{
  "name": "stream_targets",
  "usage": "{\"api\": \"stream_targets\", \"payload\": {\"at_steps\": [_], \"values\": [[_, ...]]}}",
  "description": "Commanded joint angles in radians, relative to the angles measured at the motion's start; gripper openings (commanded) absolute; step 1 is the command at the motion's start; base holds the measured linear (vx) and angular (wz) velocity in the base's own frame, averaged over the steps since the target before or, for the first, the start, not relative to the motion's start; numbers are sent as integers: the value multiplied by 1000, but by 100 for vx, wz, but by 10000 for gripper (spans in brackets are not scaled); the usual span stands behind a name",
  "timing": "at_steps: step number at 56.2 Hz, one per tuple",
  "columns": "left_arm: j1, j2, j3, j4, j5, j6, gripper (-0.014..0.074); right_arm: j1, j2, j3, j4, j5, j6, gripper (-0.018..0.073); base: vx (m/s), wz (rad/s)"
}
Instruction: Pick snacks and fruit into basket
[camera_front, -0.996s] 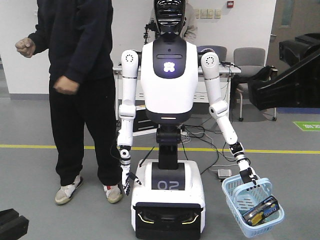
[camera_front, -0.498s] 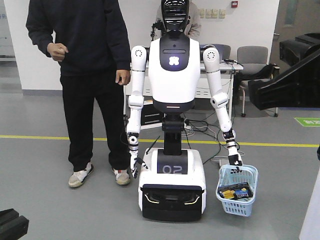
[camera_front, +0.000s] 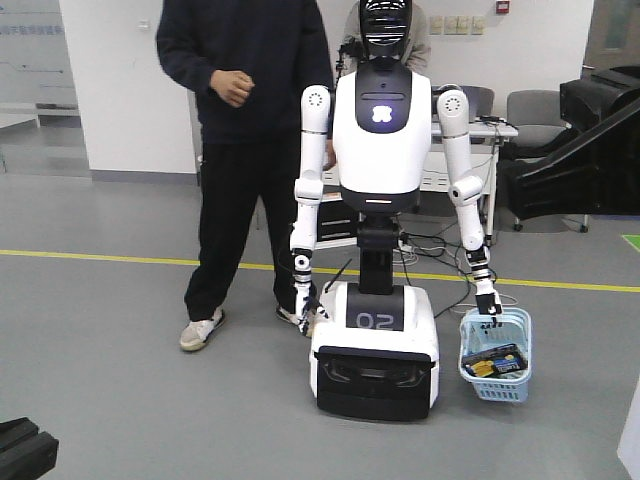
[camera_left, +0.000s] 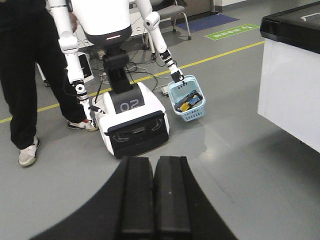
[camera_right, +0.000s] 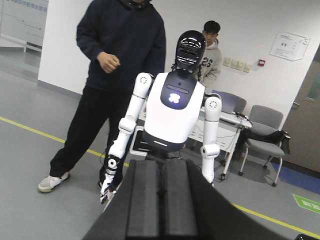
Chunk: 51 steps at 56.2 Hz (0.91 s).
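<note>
Now the light blue basket (camera_front: 497, 386) hangs level instead of tilted, the Franzzi box (camera_front: 496, 361) seemingly packed inside, while the left pincer (camera_left: 155, 197) and right pincer (camera_right: 160, 200) sit pinched together, empty.

You are looking at a light blue plastic basket (camera_front: 497, 389) with slotted sides, upright and low by the floor (camera_front: 150, 400), just beside the wheeled base (camera_front: 375, 375) of a white humanoid robot. Its hoop handle stands raised, held by that humanoid's lowered hand (camera_front: 489, 305). Inside lies a black-and-blue box (camera_front: 495, 360) with yellow at one end, flat and slanted across the bottom. You cannot tell whether the basket touches the floor, and any other contents are too small to make out.
</note>
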Motion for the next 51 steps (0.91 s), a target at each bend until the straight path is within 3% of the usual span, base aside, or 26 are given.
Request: {"api": "stream_targets", "payload": {"at_steps": [1, 51], "values": [[-5, 0, -29, -5, -80, -6, -6, -5, -14, -30, -73, -29, -7, -7, -14, 26], [-5, 0, -29, -5, -80, -6, -6, -5, -14, -30, -73, -29, -7, -7, 0, 30]]}}
